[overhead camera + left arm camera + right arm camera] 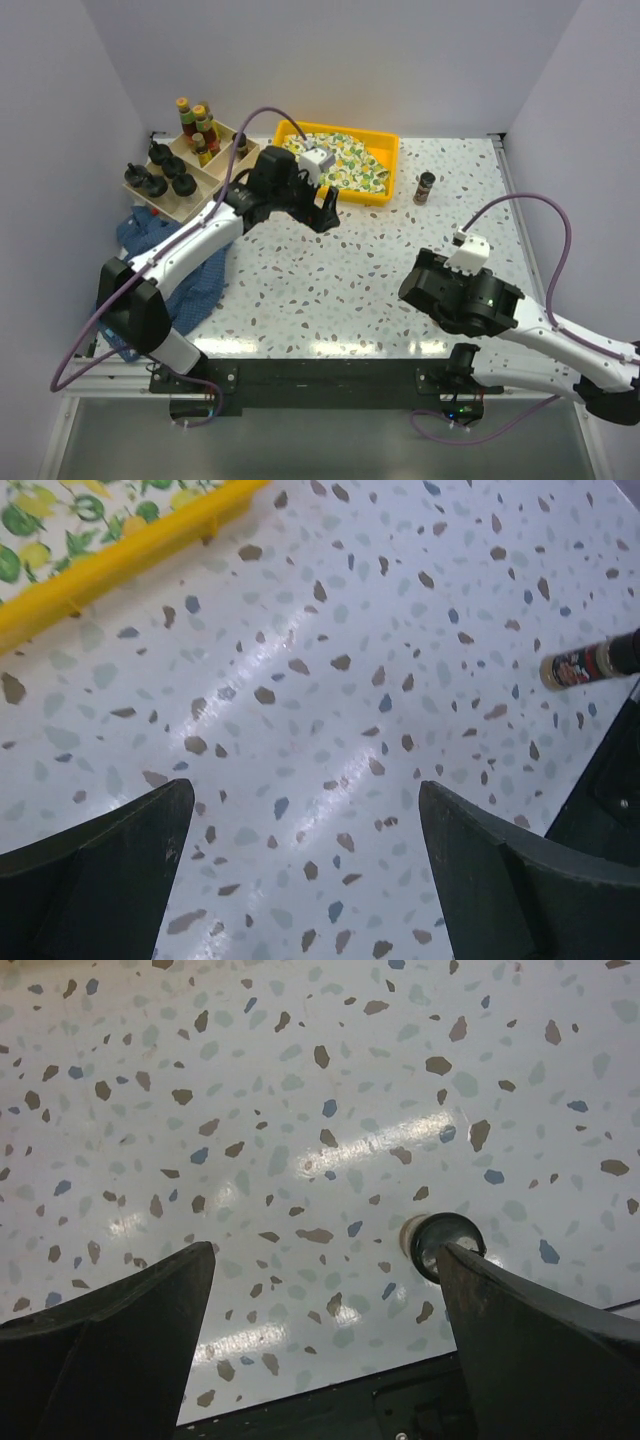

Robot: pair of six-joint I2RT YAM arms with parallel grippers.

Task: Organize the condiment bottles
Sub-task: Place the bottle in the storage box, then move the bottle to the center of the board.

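Observation:
Several condiment bottles stand in the pale wooden box [222, 168] at the back left: clear squat ones with black knobbed caps [160, 182] and slim sauce bottles [200, 125]. One brown spice jar [425, 187] stands alone on the table right of the yellow tray, and also shows as the spice jar [588, 664] at the right edge of the left wrist view. My left gripper [305, 790] hangs open over bare table near the tray's front edge, with nothing between its fingers. My right gripper [325, 1250] is open too, with a small dark-capped bottle [445, 1245] on the table below its right fingertip.
The yellow tray [385, 140] with patterned cloth sits at the back centre, its rim [130, 555] close to my left gripper. A blue cloth [165, 250] lies bunched at the left edge under the left arm. The table's near edge and black rail [400, 1410] lie just below my right gripper.

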